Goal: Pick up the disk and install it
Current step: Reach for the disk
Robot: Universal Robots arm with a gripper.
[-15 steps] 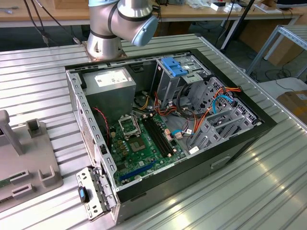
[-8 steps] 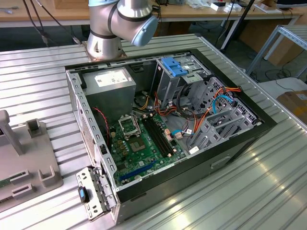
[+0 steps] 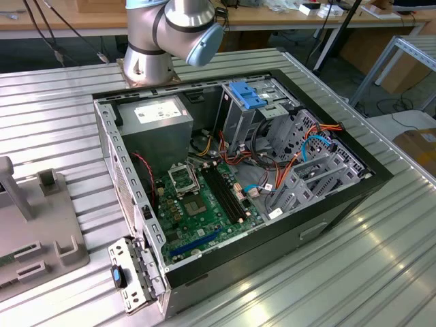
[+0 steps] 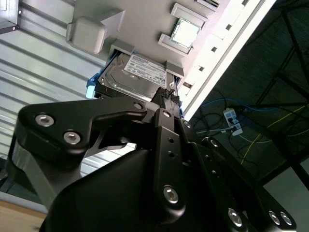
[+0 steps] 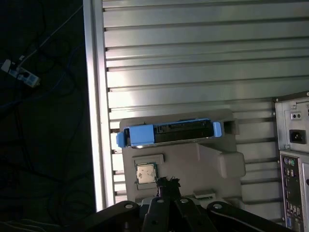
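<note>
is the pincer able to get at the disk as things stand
Probably yes: the disk stands uncovered in its grey holder, and nothing lies between it and the pincer.

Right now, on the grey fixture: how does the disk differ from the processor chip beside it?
The disk is far larger than the processor chip. The disk has a bright blue frame; the chip is a bare metal square. The disk appears to stand on edge in its slot; the chip lies flat in a recess. Both sit in the grey fixture on the ribbed table, outside the computer case.
</note>
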